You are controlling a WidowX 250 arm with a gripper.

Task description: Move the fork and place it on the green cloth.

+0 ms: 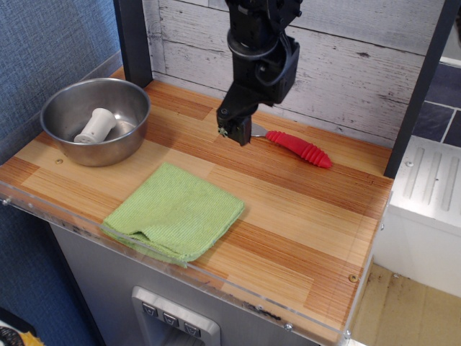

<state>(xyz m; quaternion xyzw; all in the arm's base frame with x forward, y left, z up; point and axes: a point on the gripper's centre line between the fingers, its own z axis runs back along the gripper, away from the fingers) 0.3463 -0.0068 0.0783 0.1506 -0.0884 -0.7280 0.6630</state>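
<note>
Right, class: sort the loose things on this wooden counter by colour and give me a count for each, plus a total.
Red and silver: 1, the fork
Green: 1, the green cloth
Silver: 1, the steel bowl
White: 1, the cylindrical piece inside the bowl
Total: 4

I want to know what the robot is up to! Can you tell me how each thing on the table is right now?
Fork with silver tines and red ribbed plastic handle: lying flat on the wood, tines hidden behind the gripper.
Black robot gripper: low over the fork's head; open or shut, cannot tell.
Light green folded cloth: flat, nothing on it.
Round steel bowl: upright, holding a white cylindrical piece lying tilted.
</note>
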